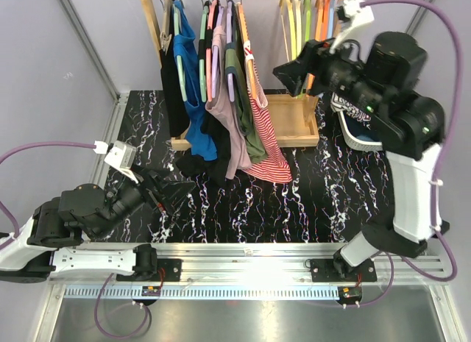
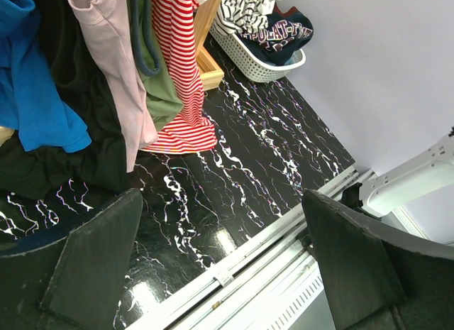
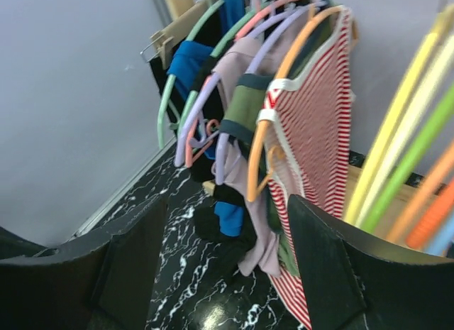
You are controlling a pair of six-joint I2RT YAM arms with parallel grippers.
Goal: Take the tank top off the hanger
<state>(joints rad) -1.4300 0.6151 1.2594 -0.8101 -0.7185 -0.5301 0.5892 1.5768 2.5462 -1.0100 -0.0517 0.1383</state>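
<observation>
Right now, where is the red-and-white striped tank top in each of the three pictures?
Top external: the striped tank top hangs mid-picture, the rightmost garment on the rack.
Left wrist: striped tank top at the top, left of centre.
Right wrist: striped tank top right of centre, on an orange hanger.
Shared landmark: the black marbled table below it.

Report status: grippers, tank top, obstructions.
Left gripper open, empty, low over table. Right gripper open, empty, raised facing the rack. Striped tank top on orange hanger. Olive garment crowds it.
</observation>
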